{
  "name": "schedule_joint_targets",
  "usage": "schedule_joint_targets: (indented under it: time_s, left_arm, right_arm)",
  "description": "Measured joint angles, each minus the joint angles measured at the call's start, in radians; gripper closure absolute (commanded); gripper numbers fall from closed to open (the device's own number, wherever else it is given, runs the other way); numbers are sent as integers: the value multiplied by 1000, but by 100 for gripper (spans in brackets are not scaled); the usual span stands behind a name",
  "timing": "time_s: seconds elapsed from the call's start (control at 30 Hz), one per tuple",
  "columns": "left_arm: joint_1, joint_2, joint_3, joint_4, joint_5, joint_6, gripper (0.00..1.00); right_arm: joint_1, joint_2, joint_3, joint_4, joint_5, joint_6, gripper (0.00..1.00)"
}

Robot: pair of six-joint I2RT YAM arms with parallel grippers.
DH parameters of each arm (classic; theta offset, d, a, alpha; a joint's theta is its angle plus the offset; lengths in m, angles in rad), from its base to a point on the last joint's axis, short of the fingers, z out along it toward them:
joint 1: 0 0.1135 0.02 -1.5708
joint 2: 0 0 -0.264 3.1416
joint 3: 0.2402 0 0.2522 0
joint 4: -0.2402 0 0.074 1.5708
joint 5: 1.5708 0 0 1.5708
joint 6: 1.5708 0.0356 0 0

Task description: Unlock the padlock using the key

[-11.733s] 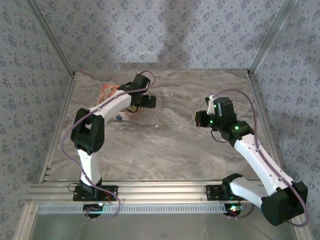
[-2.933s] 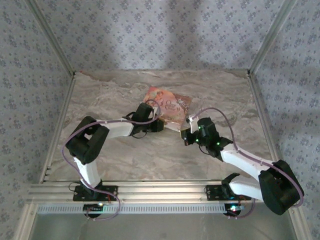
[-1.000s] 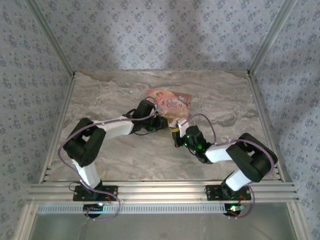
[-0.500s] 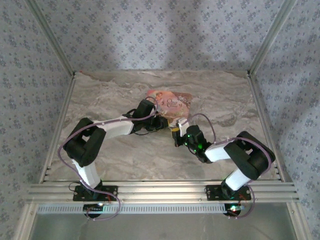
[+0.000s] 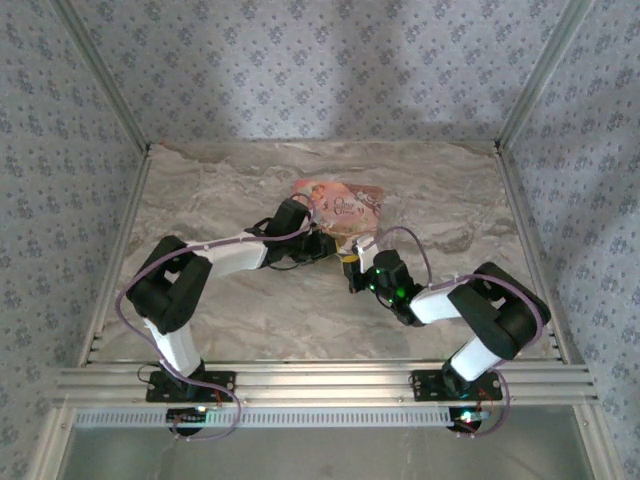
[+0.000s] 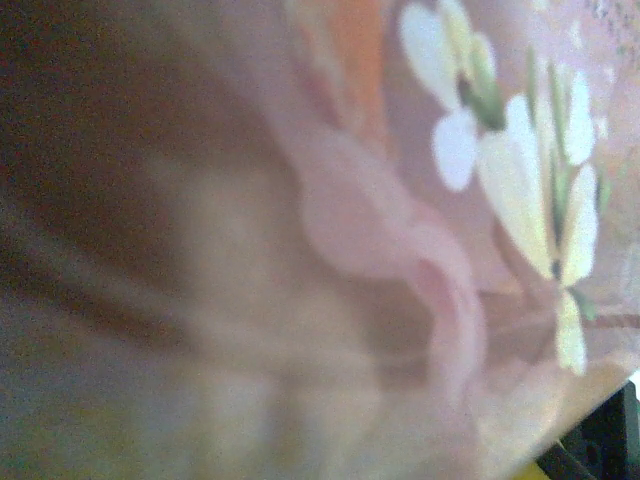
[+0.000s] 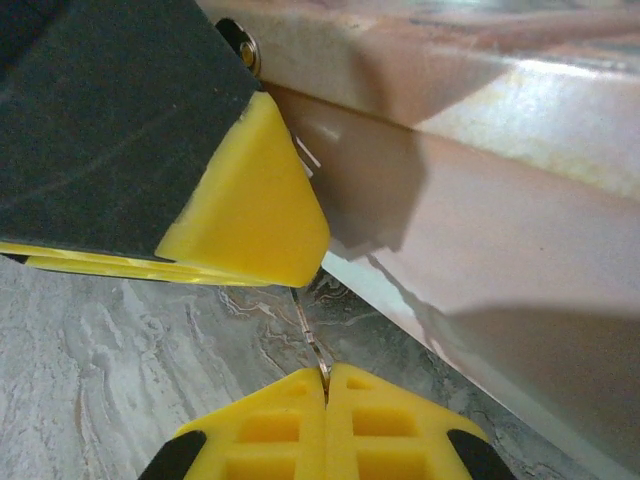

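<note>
**Right jaws pinched on a metal sliver; padlock not made out**

The right jaws are pressed together. Their yellow fingertips (image 7: 260, 432) meet on a thin metal sliver (image 7: 310, 338) that rises from the seam between them. Seen edge-on, it could be the key or its ring, and I cannot tell which. Just above it stands one yellow pad (image 7: 250, 205) of the left jaws, close against the lower edge of a pink flowered box (image 7: 520, 240). Whether the left jaws are clamped on that box or only resting against it cannot be told, because their own camera sits so near that the print blurs.

From above, both pairs of jaws meet at the box's near edge, about mid-counter (image 5: 220, 190). The box is opaque, so what it holds, if anything, is hidden. Where the padlock lies I cannot tell.

A key would likely be light, stiff and smooth, and apt to swivel in a tip pinch. It is better gripped flat across its broad head. A padlock is probably dense, hard and slick. It should be held by the body, leaving the keyhole free.
</note>
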Motion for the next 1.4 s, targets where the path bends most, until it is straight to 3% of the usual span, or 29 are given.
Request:
schedule_joint_targets:
  time_s: [0.87,1.4]
  left_arm:
    - [0,0,0,0,6,-6,90]
    - [0,0,15,0,11,-20,90]
  right_arm:
    - [-19,36,0,63,-35,-1,100]
    - [-50,114,-1,214,-85,-32,100]
